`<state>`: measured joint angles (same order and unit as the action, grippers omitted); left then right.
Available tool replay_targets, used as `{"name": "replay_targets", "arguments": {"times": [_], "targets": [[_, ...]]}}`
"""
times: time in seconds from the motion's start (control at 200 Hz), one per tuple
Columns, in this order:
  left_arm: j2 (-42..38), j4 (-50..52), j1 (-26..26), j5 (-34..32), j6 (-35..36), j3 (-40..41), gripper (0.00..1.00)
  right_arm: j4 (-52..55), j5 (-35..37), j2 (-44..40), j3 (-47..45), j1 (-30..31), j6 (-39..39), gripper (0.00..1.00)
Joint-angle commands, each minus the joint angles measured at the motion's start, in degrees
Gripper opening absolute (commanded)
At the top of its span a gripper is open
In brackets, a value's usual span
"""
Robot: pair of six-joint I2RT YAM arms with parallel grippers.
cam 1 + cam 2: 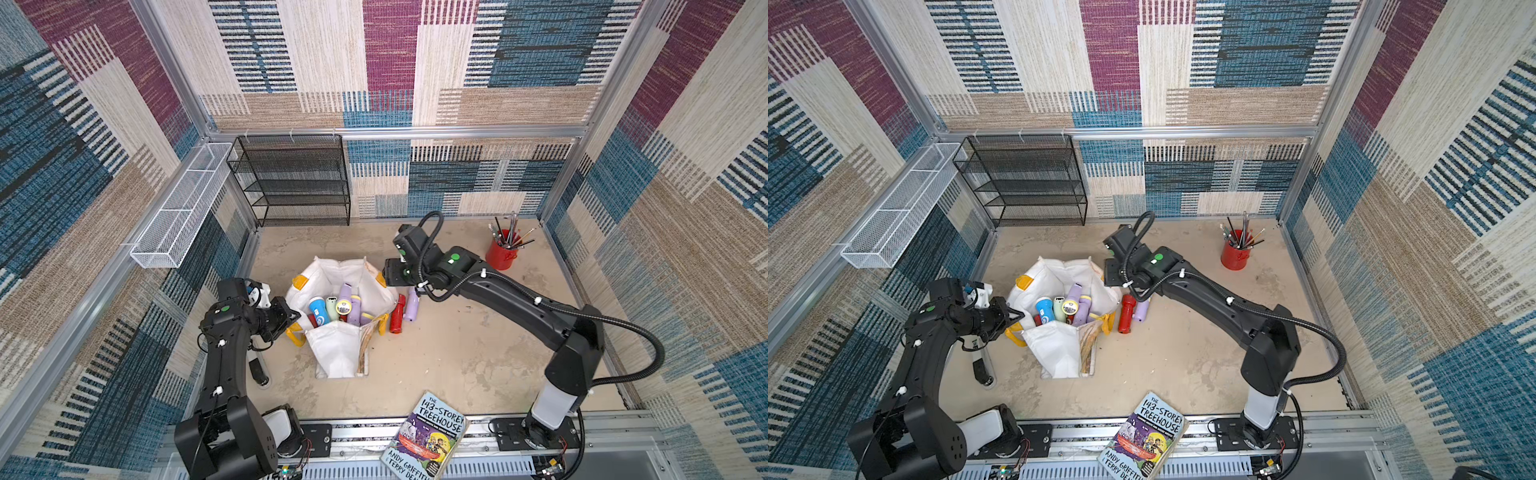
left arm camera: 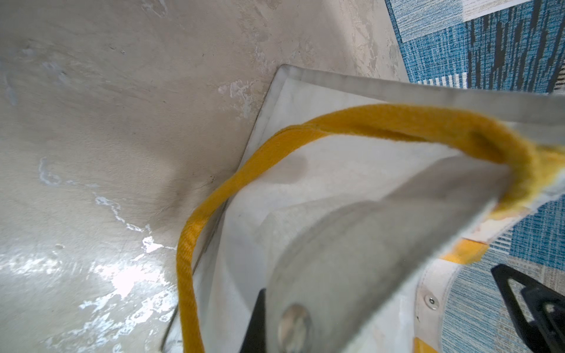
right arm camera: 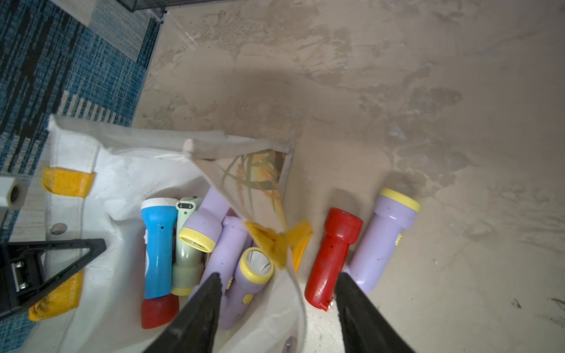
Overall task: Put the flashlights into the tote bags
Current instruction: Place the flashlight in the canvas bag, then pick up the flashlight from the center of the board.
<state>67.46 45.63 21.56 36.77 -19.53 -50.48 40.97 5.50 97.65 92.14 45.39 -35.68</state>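
Note:
The white tote bag (image 1: 337, 353) with yellow handles (image 2: 275, 146) stands open mid-floor in both top views (image 1: 1054, 353). Inside lie several flashlights: a blue one (image 3: 157, 244), a pale green one (image 3: 186, 269) and lilac ones (image 1: 353, 309). A red flashlight (image 3: 333, 259) and a lilac flashlight (image 3: 385, 238) lie on the floor just outside the bag's right wall (image 1: 397, 313). My left gripper (image 1: 291, 318) is shut on the bag's left rim and holds it up. My right gripper (image 3: 279, 276) is open above the bag's right wall, one finger over the inside, the other by the red flashlight.
A black wire rack (image 1: 291, 178) stands at the back wall. A white mesh basket (image 1: 183, 208) hangs on the left wall. A red cup of pencils (image 1: 503, 249) sits back right. A book (image 1: 428, 436) lies on the front rail. A dark tube (image 1: 259, 370) lies by the left arm.

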Motion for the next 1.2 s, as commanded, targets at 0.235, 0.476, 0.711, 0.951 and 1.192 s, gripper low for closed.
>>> {"name": "replay_targets", "arguments": {"times": [0.235, 0.476, 0.711, 0.951, 1.192], "targets": [[0.6, 0.4, 0.0, 0.8, 0.1, -0.5, 0.0, -11.2, -8.5, -10.3, -19.4, -8.9, -9.8, 0.6], [0.3, 0.4, 0.0, 0.7, 0.1, -0.2, 0.0, -11.2, -9.3, -6.4, -21.1, -9.1, -10.4, 0.57], [0.3, 0.6, -0.1, 0.6, 0.3, -0.3, 0.0, -10.7, -11.1, 0.3, -20.9, -9.1, -11.8, 0.56], [0.2, 0.7, 0.0, 0.3, 0.3, -0.2, 0.0, -8.6, -11.1, 5.4, -19.7, -9.0, -12.7, 0.55], [0.1, 0.7, 0.0, 0.2, 0.3, -0.2, 0.0, -6.4, -9.8, 8.2, -18.4, -8.2, -13.1, 0.53]]}}
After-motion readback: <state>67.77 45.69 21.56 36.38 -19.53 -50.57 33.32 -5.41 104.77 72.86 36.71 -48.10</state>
